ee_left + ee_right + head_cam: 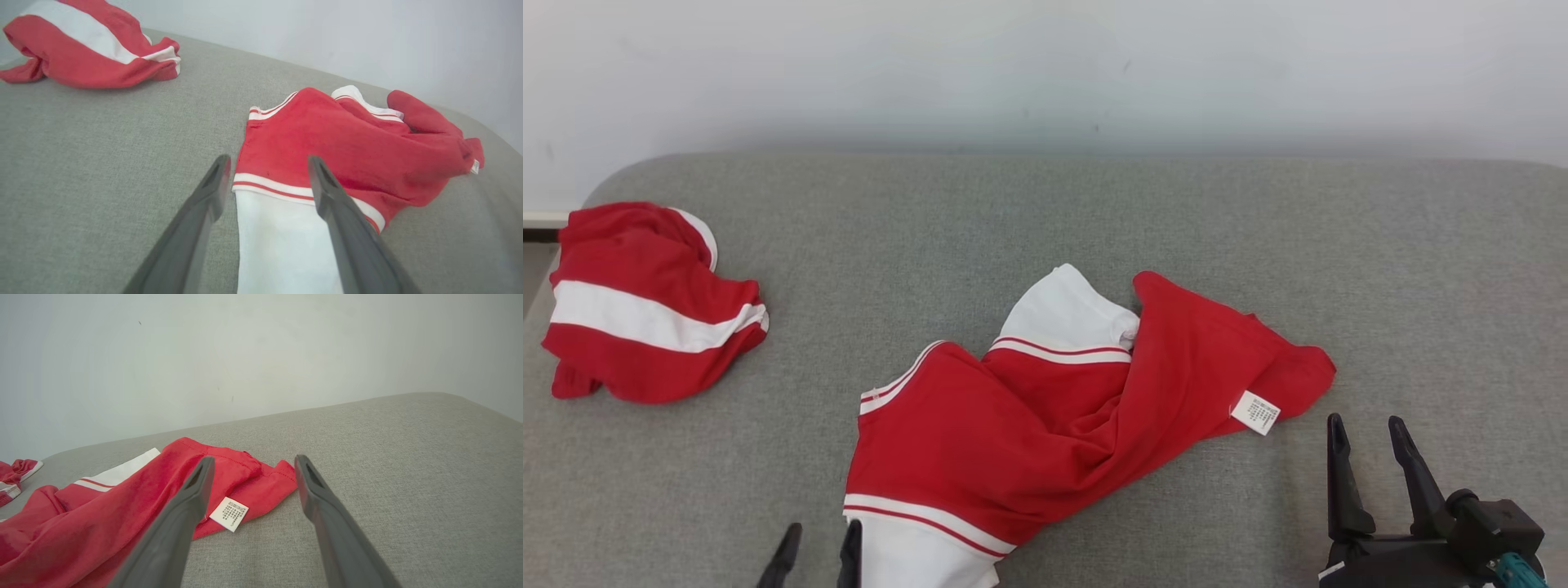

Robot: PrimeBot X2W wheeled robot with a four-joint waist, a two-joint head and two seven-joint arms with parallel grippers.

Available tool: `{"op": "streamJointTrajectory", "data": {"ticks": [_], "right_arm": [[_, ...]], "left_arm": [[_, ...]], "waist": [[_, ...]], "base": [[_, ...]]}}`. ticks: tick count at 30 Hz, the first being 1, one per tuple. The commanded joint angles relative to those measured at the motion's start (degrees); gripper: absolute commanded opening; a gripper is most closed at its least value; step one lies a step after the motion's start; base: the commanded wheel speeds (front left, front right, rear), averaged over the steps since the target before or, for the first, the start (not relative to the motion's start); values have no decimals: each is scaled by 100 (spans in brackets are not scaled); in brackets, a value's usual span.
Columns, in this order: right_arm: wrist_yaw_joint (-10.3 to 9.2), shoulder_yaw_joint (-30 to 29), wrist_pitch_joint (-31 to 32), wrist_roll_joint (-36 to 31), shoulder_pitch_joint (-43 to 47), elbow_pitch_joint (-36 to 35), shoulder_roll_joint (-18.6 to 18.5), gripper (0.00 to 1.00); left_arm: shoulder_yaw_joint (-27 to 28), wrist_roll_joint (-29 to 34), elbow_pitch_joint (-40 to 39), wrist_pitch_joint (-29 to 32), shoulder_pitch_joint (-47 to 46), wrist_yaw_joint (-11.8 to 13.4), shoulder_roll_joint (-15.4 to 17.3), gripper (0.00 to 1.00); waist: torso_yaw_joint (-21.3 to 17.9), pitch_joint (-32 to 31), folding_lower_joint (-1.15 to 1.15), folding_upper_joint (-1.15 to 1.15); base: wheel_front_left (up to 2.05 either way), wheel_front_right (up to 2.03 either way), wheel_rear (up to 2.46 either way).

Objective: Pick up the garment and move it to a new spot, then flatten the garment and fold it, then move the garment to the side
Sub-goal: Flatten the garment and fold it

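The garment [1013, 425], red with white sleeves and striped trim, lies crumpled and twisted on the grey padded surface [1094, 212], its white label [1255, 412] at the right end. My left gripper [823, 531] is open at the bottom edge, beside the near white sleeve. In the left wrist view the open left gripper [269, 159] hovers over that sleeve of the garment [347, 139], gripping nothing. My right gripper [1364, 420] stands open just right of the garment's right end. The right wrist view has the right gripper [254, 459] facing the label [229, 513] and the garment [81, 526].
A second red and white garment [645, 310] lies bunched at the surface's far left, seen too in the left wrist view [81, 45]. A pale wall [1045, 73] runs behind the surface. Bare grey cloth stretches to the right [408, 457].
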Motion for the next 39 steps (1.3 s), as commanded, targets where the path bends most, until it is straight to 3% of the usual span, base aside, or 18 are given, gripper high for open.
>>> {"op": "streamJointTrajectory", "data": {"ticks": [1,7,22,32,39], "right_arm": [[-13,11,-2,-37,34,14,-2,100],[-13,78,-3,-121,83,39,-2,100],[-13,195,-2,-172,80,42,-1,100],[-13,544,201,-282,-868,749,-356,100],[-13,714,476,-378,-1764,1609,-635,100]], "left_arm": [[18,91,46,-97,-106,4,12,100],[196,266,224,-487,-498,-2,0,100],[912,1043,-28,-526,-637,-180,-250,100],[981,1145,38,-526,-834,-339,-426,100],[959,1157,159,-526,-991,-438,-544,100]], "waist": [[-67,-88,0,0],[-221,-276,0,0],[-445,-259,0,0],[-218,-22,0,0],[131,270,0,0]], "base": [[0,0,0],[0,0,0],[0,0,0],[0,0,0],[0,0,0]]}}
